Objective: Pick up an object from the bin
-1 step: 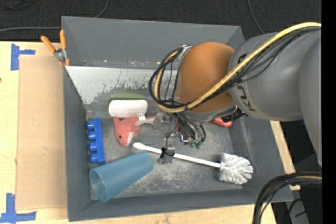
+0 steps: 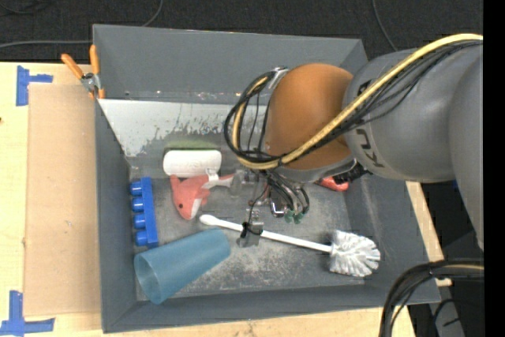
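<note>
Closest to the lens was the grey arm (image 2: 426, 114), reaching into the bin (image 2: 237, 59) from the right, bent downward at the wrist. A rounded orange cover (image 2: 308, 114) capped that wrist, and black and yellow cables (image 2: 246, 130) looped round it. Below the cover the gripper (image 2: 251, 233) pointed straight down and its tip met the thin handle of a white toilet brush (image 2: 288, 238), nearer the handle's free end than the bristles. Whether the gripper was apart, together or clamped on the handle could not be told, since its tip showed only as one dark lump at the handle.

The brush lay flat on the bin floor, with its bristle head toward the right and its handle running left.

Counted, each of the loose things was single:
- One light blue cup (image 2: 181, 264) lay on its side just below the brush's handle end, its mouth facing lower left.
- One pink fish-shaped toy (image 2: 188, 197) lay just above that handle end.
- One white cylinder (image 2: 192, 162) lay beyond the fish, farther from the brush.
- One green thing (image 2: 189, 146) lay behind the cylinder, mostly hidden.
- One blue studded brick (image 2: 142, 211) stood well left of the brush, by the bin's left wall.
- One red piece (image 2: 335, 183) showed above the bristle head, partly under the wrist.

Dark lettering on the arm's casing was cut off by the cables and could not be read whole.
</note>
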`<state>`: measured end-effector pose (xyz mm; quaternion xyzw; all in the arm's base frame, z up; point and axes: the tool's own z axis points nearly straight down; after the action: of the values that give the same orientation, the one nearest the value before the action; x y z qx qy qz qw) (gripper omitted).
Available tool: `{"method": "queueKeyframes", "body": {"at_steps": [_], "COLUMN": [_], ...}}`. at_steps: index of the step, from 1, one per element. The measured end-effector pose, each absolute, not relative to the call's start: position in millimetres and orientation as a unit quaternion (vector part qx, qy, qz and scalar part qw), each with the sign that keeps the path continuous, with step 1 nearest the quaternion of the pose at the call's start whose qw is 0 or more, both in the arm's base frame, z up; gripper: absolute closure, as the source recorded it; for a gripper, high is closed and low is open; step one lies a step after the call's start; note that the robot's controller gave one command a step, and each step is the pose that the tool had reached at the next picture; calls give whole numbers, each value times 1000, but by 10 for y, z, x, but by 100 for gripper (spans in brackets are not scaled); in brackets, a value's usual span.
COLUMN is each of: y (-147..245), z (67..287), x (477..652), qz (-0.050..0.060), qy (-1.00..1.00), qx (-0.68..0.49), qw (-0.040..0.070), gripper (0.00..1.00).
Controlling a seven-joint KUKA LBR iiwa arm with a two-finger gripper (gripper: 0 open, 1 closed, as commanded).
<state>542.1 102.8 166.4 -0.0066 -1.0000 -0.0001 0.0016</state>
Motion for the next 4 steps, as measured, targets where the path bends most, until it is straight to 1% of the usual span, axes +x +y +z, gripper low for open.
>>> {"method": "queueKeyframes", "body": {"at_steps": [1, 2, 3, 4], "y": [376, 356, 93, -119], "z": [1287, 1028, 892, 774], "x": [4850, 4937, 4993, 5032], "qz": [1, -2, -3, -2], "qy": [-1000, -999, -999, -997], "qx": [-4, -52, -54, -81], "qw": [6, 0, 2, 2], "gripper": [0, 0, 0, 0]}}
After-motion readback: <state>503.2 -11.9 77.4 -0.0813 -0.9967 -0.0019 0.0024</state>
